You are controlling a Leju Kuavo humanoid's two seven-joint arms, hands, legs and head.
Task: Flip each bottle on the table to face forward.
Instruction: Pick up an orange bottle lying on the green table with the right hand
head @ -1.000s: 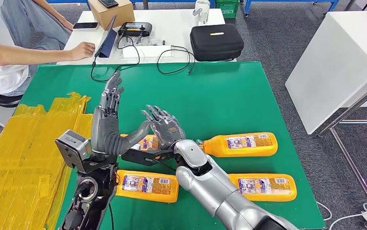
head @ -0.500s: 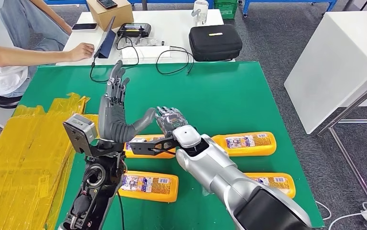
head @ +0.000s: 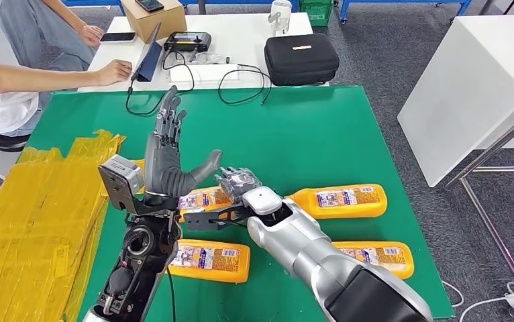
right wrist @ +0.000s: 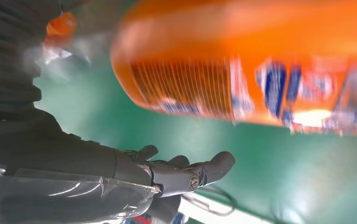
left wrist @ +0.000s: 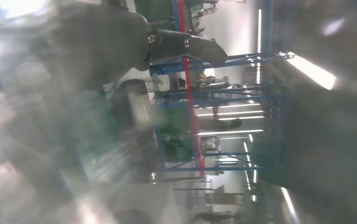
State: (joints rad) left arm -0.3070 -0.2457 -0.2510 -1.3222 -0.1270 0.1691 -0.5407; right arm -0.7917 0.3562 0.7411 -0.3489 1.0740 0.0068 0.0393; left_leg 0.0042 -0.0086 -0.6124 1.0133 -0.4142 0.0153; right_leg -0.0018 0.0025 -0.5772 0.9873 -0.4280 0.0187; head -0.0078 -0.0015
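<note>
Upright, left hand [head: 165, 157], fingers [head: 169, 115] spread

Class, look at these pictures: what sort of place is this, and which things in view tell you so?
Most likely a robotics lab or test workshop. A green-covered table holds orange bottles laid out for a trial, a person sits at a white desk with cables and a black case, and blue racking shows in the left wrist view.

Head view: high on the body, facing forward and down over the green surface [head: 348, 134], both arms entering from below. Left wrist view: turned sideways and blurred, facing out across the room past the left hand [left wrist: 186, 44]. Right wrist view: very near an orange bottle [right wrist: 242, 56] above the same green surface.
</note>
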